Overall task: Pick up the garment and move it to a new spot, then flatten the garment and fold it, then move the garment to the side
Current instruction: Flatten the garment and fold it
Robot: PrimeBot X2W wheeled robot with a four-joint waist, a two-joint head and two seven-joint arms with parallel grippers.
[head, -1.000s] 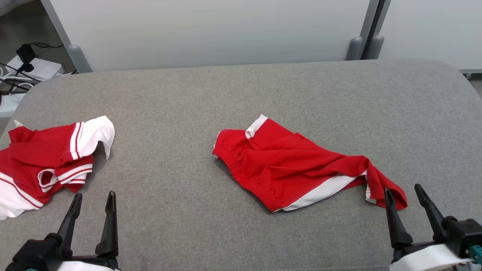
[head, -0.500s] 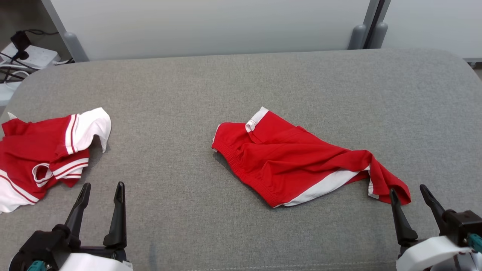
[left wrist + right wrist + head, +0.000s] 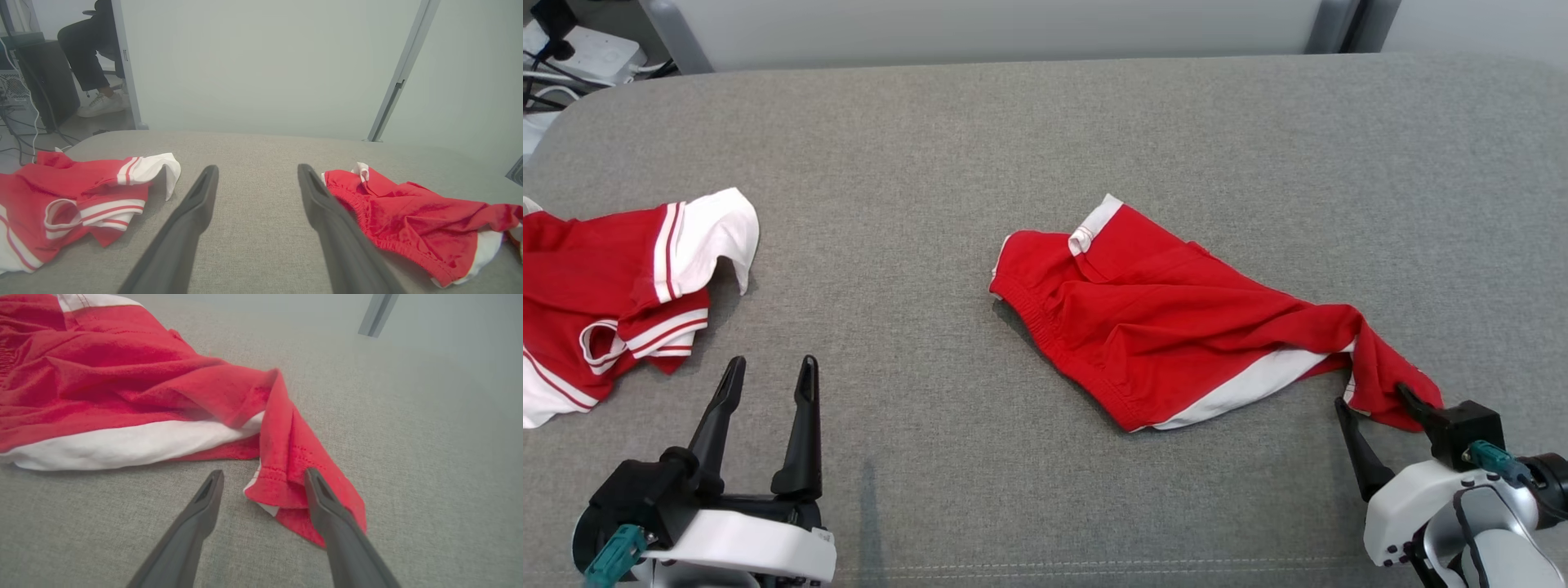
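The red shorts (image 3: 1168,327) are lying on the grey cushion (image 3: 1013,122), long axis running away leftward from the right gripper (image 3: 1372,397), whose wide-spread jaws are straddling the nearest hem corner (image 3: 282,486). The left gripper (image 3: 772,361), likewise spread, is hovering well apart.

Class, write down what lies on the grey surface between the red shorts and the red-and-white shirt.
Nothing: in the head view the grey surface is bare between the red shorts and the red-and-white shirt.
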